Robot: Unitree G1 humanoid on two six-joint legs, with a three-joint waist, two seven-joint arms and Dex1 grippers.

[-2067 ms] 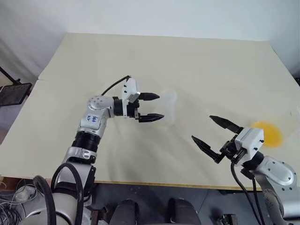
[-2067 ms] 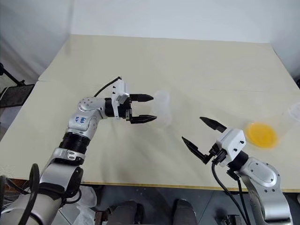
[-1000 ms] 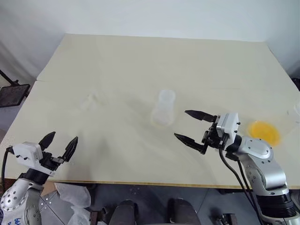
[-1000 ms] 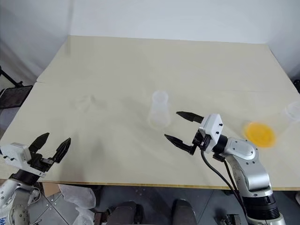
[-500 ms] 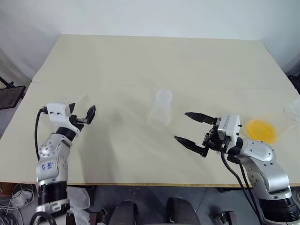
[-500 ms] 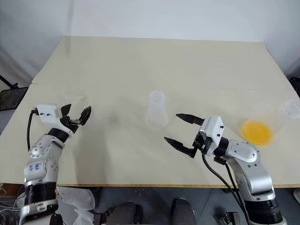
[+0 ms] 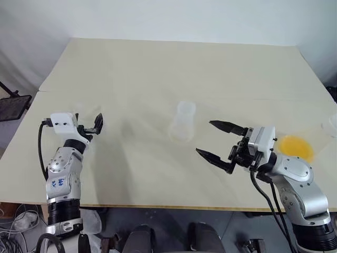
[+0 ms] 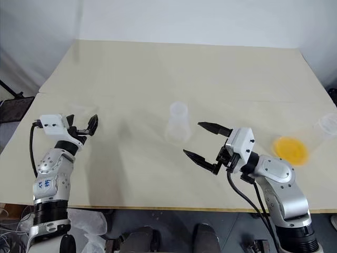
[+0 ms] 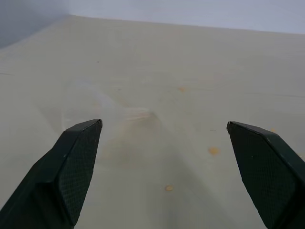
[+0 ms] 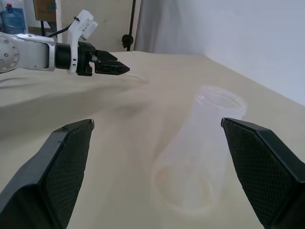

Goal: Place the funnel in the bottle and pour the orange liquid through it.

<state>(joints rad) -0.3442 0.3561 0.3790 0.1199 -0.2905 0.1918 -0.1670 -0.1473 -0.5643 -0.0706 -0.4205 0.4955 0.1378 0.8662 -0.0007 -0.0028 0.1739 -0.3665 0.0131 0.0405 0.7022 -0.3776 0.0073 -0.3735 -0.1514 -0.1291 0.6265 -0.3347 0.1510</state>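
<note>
Both grippers' fingers spread wide, funnel — faint, clear — lying sideways, bottle upright

A bare lab or test room: a plain pale bench fills the frame before blank white walls, with a blue water jug and dark stand at upper left of the right wrist view.

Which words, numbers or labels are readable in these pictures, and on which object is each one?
Blue marks on the left arm, behind the left gripper: too small and blurred to read.
The bottle, the funnel, the table and the right gripper: no text is visible on them.
No text can be read here.
</note>
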